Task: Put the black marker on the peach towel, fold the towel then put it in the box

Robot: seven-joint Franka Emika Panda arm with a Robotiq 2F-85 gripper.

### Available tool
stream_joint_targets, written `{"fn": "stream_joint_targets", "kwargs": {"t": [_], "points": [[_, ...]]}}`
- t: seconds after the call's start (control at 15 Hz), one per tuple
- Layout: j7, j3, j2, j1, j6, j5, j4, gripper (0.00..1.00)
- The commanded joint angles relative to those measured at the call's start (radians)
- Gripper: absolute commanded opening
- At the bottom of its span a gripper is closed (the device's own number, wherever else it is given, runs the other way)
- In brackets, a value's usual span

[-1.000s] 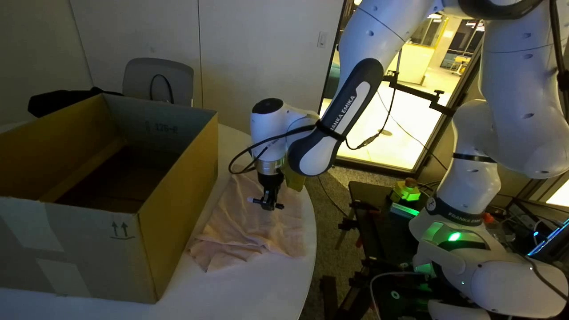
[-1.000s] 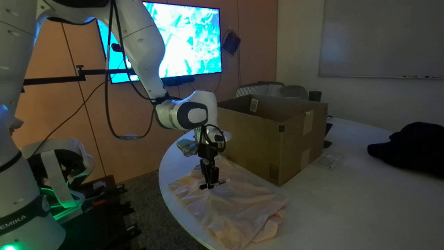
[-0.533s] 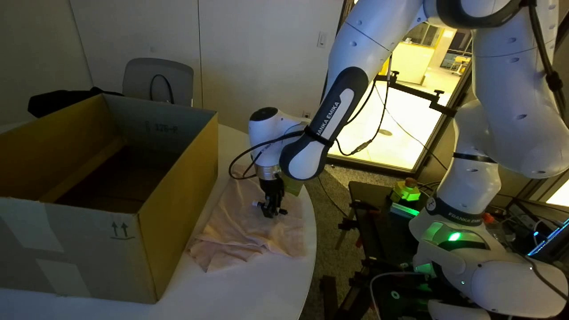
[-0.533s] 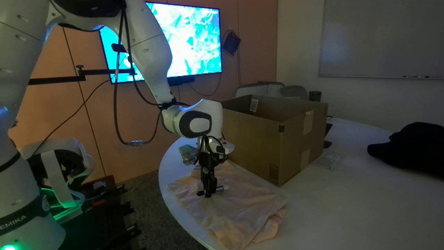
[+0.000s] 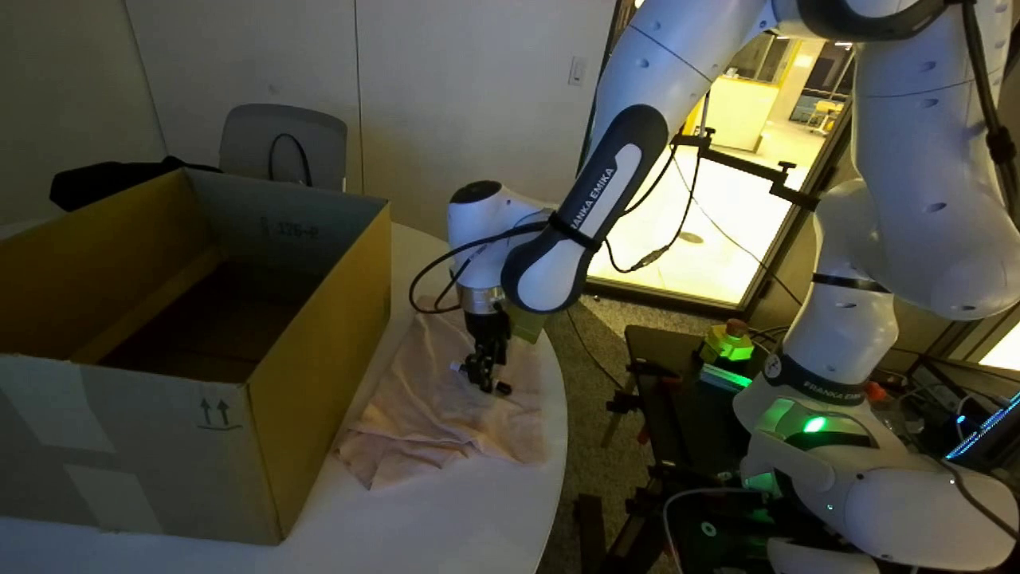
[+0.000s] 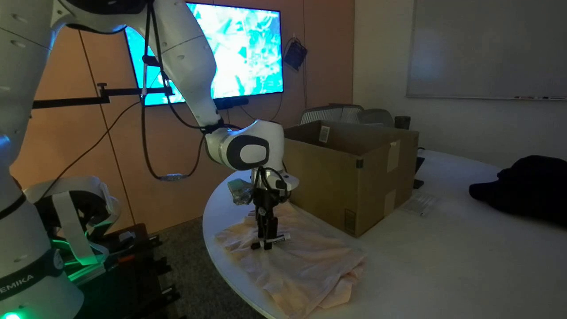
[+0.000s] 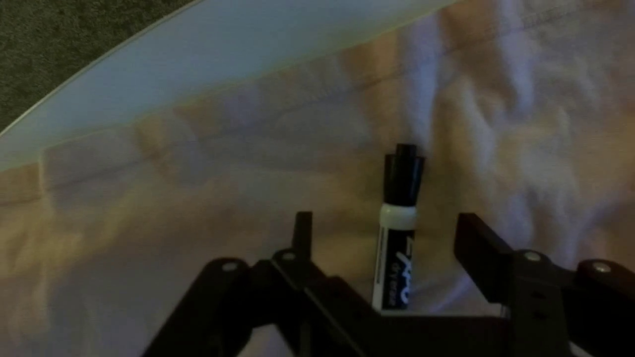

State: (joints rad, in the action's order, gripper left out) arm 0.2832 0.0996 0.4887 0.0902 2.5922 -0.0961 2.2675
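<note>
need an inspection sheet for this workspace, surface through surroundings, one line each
Surface: white table with a curved edge; visible damage: nothing seen
Job's things: black marker lies on the peach towel, which is creased and not folded over it; cardboard box stands open-topped beside the towel
Clutter: black bundle, contents unclear; flat clear item near the box
Claw: open, marker between its jaws, gap visible on both sides
Cables: black cable hangs in a loop from the arm; snags: nothing seen
Surroundings: lit screen, whiteboard, grey chair; people: nothing seen
</note>
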Motion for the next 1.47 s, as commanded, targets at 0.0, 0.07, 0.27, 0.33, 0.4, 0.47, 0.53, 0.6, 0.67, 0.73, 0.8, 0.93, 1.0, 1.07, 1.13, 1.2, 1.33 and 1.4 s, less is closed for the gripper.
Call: {"fn": "stream_joint_targets", "kwargs": {"t": [0.0, 0.07, 0.27, 0.33, 0.4, 0.47, 0.53, 0.6, 0.67, 0.73, 0.8, 0.93, 1.0, 1.07, 1.13, 1.2, 1.33, 1.4], "points": [[-0.002, -0.004, -0.125, 0.027, 0.005, -0.017, 0.082, 1.00], [-0.001, -0.009, -0.149, 0.033, 0.006, -0.020, 0.095, 1.00], [-0.002, -0.052, -0.190, 0.044, 0.013, 0.001, 0.113, 1.00], [-0.014, -0.074, -0.197, 0.041, 0.012, 0.018, 0.115, 1.00], [-0.016, -0.095, -0.196, 0.043, 0.024, 0.031, 0.114, 1.00], [-0.018, -0.117, -0.190, 0.043, 0.036, 0.048, 0.109, 1.00], [-0.015, -0.136, -0.180, 0.048, 0.051, 0.060, 0.098, 1.00], [-0.008, -0.148, -0.171, 0.054, 0.059, 0.065, 0.089, 1.00], [0.001, -0.157, -0.153, 0.064, 0.082, 0.066, 0.076, 1.00], [0.008, -0.162, -0.141, 0.073, 0.097, 0.065, 0.066, 1.00], [0.009, -0.166, -0.122, 0.081, 0.110, 0.064, 0.051, 1.00], [0.012, -0.164, -0.089, 0.097, 0.129, 0.056, 0.026, 1.00], [0.009, -0.163, -0.076, 0.103, 0.138, 0.055, 0.015, 1.00], [0.003, -0.163, -0.060, 0.105, 0.145, 0.059, 0.002, 1.00], [-0.002, -0.164, -0.045, 0.106, 0.151, 0.061, -0.011, 1.00], [-0.006, -0.164, -0.027, 0.107, 0.153, 0.062, -0.027, 1.00], [-0.011, -0.163, 0.011, 0.109, 0.163, 0.064, -0.058, 1.00], [-0.014, -0.163, 0.028, 0.108, 0.167, 0.066, -0.073, 1.00]]}}
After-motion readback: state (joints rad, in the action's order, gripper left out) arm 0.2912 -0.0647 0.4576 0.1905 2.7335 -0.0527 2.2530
